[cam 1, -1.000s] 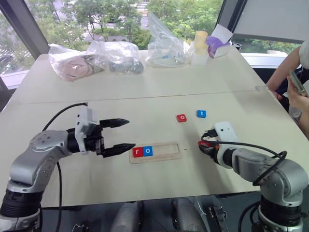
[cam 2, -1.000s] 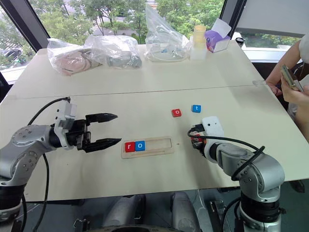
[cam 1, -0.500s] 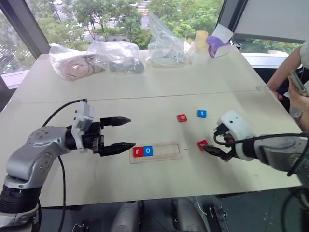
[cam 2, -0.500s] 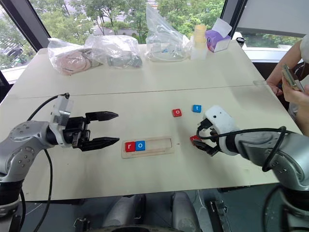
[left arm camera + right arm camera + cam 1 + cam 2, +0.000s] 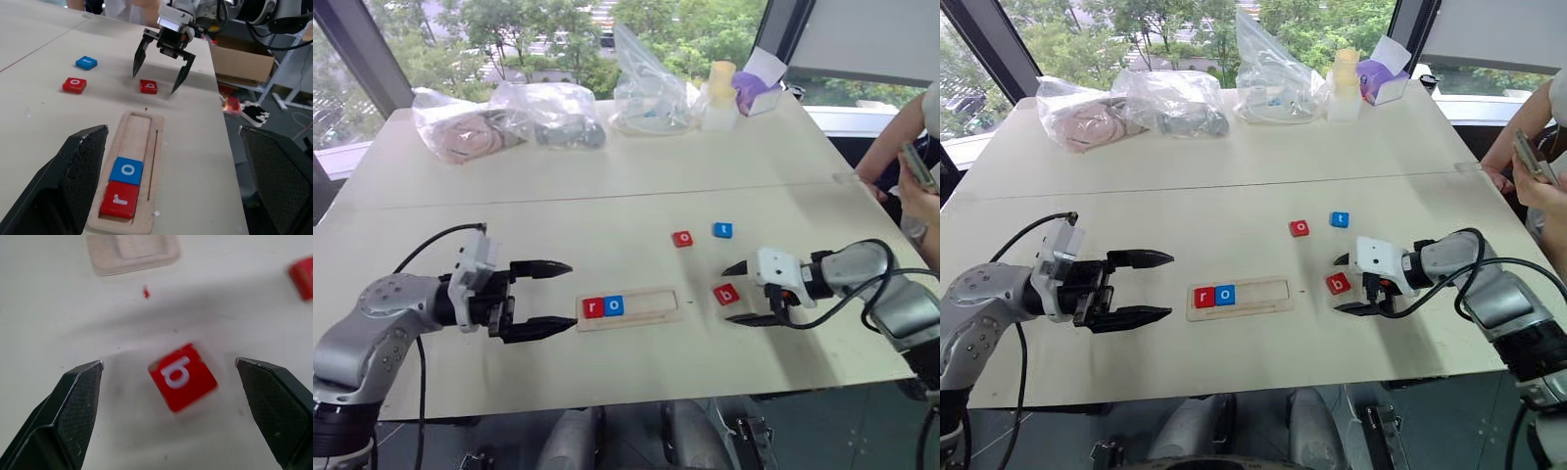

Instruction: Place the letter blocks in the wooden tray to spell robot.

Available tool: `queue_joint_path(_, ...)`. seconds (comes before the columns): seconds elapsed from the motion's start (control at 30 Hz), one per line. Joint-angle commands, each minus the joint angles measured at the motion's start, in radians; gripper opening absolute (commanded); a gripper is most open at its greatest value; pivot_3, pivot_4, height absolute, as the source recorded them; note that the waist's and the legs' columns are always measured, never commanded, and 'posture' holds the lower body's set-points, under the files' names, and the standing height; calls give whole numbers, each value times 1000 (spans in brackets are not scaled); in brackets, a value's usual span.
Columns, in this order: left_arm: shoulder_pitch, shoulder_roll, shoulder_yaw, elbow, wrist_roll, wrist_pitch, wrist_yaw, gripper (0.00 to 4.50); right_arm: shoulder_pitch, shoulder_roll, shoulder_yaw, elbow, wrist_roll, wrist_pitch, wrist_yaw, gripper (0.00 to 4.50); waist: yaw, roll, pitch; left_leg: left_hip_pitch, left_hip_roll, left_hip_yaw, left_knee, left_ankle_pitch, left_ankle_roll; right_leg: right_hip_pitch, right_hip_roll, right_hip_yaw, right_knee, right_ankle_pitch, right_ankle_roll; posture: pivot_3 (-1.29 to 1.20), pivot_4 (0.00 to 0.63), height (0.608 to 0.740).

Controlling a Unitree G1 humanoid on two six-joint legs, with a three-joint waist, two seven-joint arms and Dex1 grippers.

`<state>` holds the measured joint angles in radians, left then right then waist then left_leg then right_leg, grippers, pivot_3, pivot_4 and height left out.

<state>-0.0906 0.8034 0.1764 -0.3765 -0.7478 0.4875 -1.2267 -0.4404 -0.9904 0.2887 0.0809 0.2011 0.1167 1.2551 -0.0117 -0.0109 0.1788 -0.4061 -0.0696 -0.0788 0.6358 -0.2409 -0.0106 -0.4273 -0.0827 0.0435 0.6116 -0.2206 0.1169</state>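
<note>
The wooden tray (image 5: pixel 651 305) lies at the table's middle front, with a red r block (image 5: pixel 593 307) and a blue o block (image 5: pixel 613 305) at its left end. A red b block (image 5: pixel 726 294) lies flat on the table just right of the tray. My right gripper (image 5: pixel 728 297) is open, one finger on each side of that block, apart from it (image 5: pixel 182 376). Farther back rest a red o block (image 5: pixel 682 238) and a blue t block (image 5: pixel 722 230). My left gripper (image 5: pixel 572 294) hovers open and empty just left of the tray.
Several clear plastic bags (image 5: pixel 548 113), a pale bottle (image 5: pixel 720 93) and a purple box (image 5: pixel 754 90) line the table's far edge. A person's arm with a phone (image 5: pixel 915 166) reaches in at the right edge. A seam (image 5: pixel 607 196) crosses the table.
My right gripper was shut on the red b block at the table top. It has rolled, let go of the block beside the tray and opened. The left gripper has barely shifted.
</note>
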Motion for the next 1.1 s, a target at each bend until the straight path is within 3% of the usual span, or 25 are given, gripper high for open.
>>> queue_joint_path(0.03,0,19,28,-38,-9,-9,2,4500,-56,37,2,76,-38,-50,48,4479,0,0,0,0,0,0,0,0,0,0,0,0,0,0,0,0,150,740)
queue_joint_path(0.5,6,45,45,-58,-20,8,16,4500,-113,94,12,272,-147,-161,115,4479,-1,0,0,1,0,-1,2,0,0,1,0,0,1,0,-1,0,150,740)
queue_joint_path(0.63,2,47,42,-58,-20,7,16,4500,-122,105,12,303,-158,-174,116,3367,-2,-1,0,2,0,-1,2,0,0,3,0,0,1,1,-1,0,150,740)
queue_joint_path(0.77,-6,50,38,-54,-15,7,17,4500,-125,116,7,284,-144,-153,126,1259,-2,-1,0,4,0,-1,3,0,0,5,0,0,1,1,-2,0,150,740)
queue_joint_path(0.9,-3,57,40,-55,-17,10,12,4500,-118,142,-7,184,-113,-89,112,1151,-3,-1,0,4,0,-1,3,0,0,5,0,0,2,1,-2,0,150,740)
queue_joint_path(1.0,45,95,53,-67,-25,10,-48,4500,-138,168,-5,-47,-48,110,116,1151,-12,1,1,3,0,-1,2,0,0,2,1,1,3,1,-2,0,150,740)
queue_joint_path(1.1,36,100,43,-51,-20,-2,-58,4500,-167,196,9,-156,-42,231,103,1151,-4,3,2,3,1,-1,0,0,0,0,1,1,4,1,-1,0,150,740)
